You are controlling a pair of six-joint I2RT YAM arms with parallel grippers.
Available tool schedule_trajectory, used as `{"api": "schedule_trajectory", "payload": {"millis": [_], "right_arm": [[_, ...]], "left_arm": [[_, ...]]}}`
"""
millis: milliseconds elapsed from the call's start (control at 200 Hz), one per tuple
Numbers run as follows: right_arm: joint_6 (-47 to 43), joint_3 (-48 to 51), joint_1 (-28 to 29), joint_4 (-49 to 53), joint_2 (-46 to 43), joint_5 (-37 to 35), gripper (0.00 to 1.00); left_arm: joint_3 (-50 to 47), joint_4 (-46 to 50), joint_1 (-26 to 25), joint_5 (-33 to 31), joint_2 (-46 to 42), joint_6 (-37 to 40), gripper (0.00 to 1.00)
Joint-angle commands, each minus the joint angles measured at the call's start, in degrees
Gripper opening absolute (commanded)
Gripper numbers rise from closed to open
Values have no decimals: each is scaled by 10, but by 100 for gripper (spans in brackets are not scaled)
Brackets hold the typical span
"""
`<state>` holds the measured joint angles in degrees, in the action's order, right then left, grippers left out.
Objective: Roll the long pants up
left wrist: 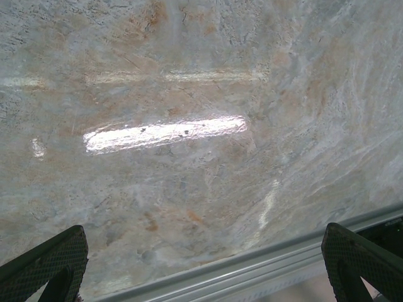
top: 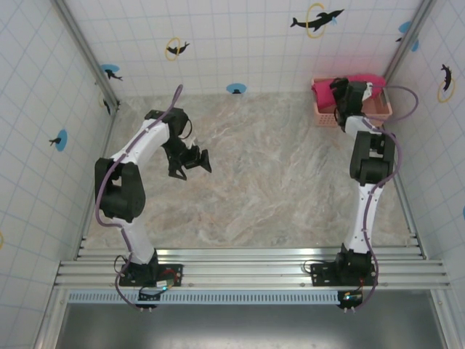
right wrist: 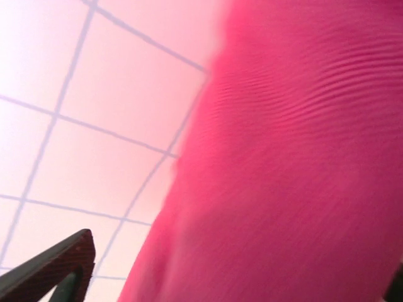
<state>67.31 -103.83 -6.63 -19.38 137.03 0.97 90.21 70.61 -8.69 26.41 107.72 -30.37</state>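
Note:
The long pants [top: 324, 90] are a rolled-up bundle of bright magenta-red fabric in the pale pink basket [top: 383, 110] at the table's far right corner. My right gripper [top: 341, 93] reaches down into that basket. In the right wrist view the pants [right wrist: 296, 157] loom very close, and the right gripper [right wrist: 239, 267] is open, its jaws spread wide with the fabric between them, one finger [right wrist: 60, 261] showing at the lower left. My left gripper [top: 190, 166] hangs open over the bare marble table, far from the pants; in the left wrist view the left gripper [left wrist: 203, 251] holds nothing.
The marbled tabletop [top: 276, 174] spreads between the arms. Tiled walls close in the left, back and right sides. An aluminium rail [left wrist: 264, 267] runs along the near edge by the arm bases. The basket sits tight against the right wall post.

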Motion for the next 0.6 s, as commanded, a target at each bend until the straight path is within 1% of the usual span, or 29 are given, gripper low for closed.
{"api": "schedule_trajectory", "payload": {"millis": [0,35,60,150,245,325,375,450,505,535,565,596], "right_arm": [[-66,-3,21,136,-107,-93,98],[-67,-16,28,216,-124,-130,98],[-74,-25,31,254,-132,-150,98],[-96,-88,36,402,-141,-190,98],[-119,-121,39,492,-153,-205,98],[-154,-103,42,518,-190,-219,98],[-181,-72,46,524,-228,-242,98],[-236,-10,47,508,-294,-241,98],[-281,40,47,491,-341,-223,98],[-305,67,49,487,-366,-212,98],[-333,100,51,476,-391,-194,98],[-363,136,54,461,-414,-161,98]], "left_arm": [[0,4,-2,-5,-1,-3,98],[1,2,-1,-4,2,-3,98],[2,1,-1,-5,4,-1,97],[7,-1,0,-5,14,3,98],[12,-7,0,-8,18,10,97],[26,-12,4,-22,16,24,98],[40,-14,14,-41,12,38,98],[57,-32,38,-76,-5,63,98],[47,-75,57,-114,-30,87,97],[29,-103,65,-150,-48,96,97],[2,-147,71,-176,-69,103,97],[-34,-198,74,-187,-93,130,97]]}}
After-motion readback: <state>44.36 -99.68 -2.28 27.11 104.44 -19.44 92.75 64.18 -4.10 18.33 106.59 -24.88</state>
